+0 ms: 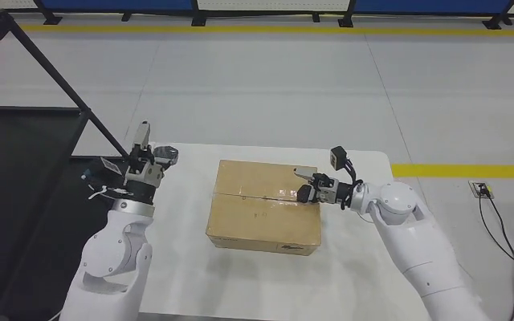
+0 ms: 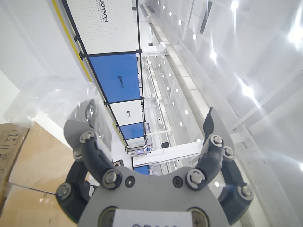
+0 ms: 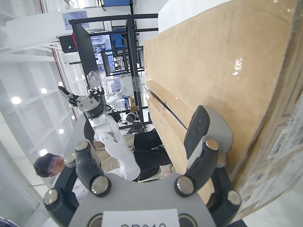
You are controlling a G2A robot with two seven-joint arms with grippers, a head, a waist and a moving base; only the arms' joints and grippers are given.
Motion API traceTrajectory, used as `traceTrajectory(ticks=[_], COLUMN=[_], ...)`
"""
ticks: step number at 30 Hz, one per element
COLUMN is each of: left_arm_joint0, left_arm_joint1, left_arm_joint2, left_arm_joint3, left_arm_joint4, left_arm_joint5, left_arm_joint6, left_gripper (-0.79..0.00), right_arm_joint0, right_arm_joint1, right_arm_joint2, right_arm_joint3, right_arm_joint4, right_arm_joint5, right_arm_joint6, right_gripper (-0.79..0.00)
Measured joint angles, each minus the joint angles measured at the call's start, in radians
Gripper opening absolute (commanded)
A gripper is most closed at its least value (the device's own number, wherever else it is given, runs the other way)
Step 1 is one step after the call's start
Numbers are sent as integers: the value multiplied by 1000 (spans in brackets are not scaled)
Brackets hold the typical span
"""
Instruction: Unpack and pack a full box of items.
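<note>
A closed cardboard box (image 1: 265, 205) sits in the middle of the white table (image 1: 185, 265), its top seam running across it. My right gripper (image 1: 309, 184) is open at the box's right edge. One of its fingers (image 3: 198, 124) lies over the box (image 3: 213, 60) top next to the seam. My left gripper (image 1: 151, 144) is to the left of the box, off the table surface and pointing away; it is open (image 2: 142, 119). A clear strip of packing tape clings to one left finger (image 2: 78, 131). The box's corner (image 2: 30, 157) is beside it.
A black metal frame (image 1: 48, 72) and a dark panel (image 1: 32, 176) stand off the table's left side. Bare tabletop lies in front of the box and on both sides of it. A cable (image 1: 490, 217) lies on the floor at the right.
</note>
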Motion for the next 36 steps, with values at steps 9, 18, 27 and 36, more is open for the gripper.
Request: traceTrajectory(ticks=[9, 18, 27, 36], left_arm_joint0=[-33, -81, -105, -127], left_arm_joint1=[-11, -27, -40, -53], left_arm_joint2=[106, 220, 274, 332], left_arm_joint3=[-23, 4, 28, 28], left_arm_joint4=[84, 163, 192, 232], left_arm_joint5=[26, 61, 81, 110], left_arm_joint6=[-4, -3, -13, -45], left_gripper=[0, 0, 0, 0], right_arm_joint0=[-37, -101, -151, -173], right_arm_joint1=[16, 40, 57, 65], right_arm_joint2=[45, 112, 153, 167], right_arm_joint3=[-40, -116, -164, -178], right_arm_joint4=[6, 29, 34, 46], right_arm_joint5=[-16, -37, -28, -37], right_arm_joint6=[-9, 20, 14, 5], right_gripper=[0, 0, 0, 0])
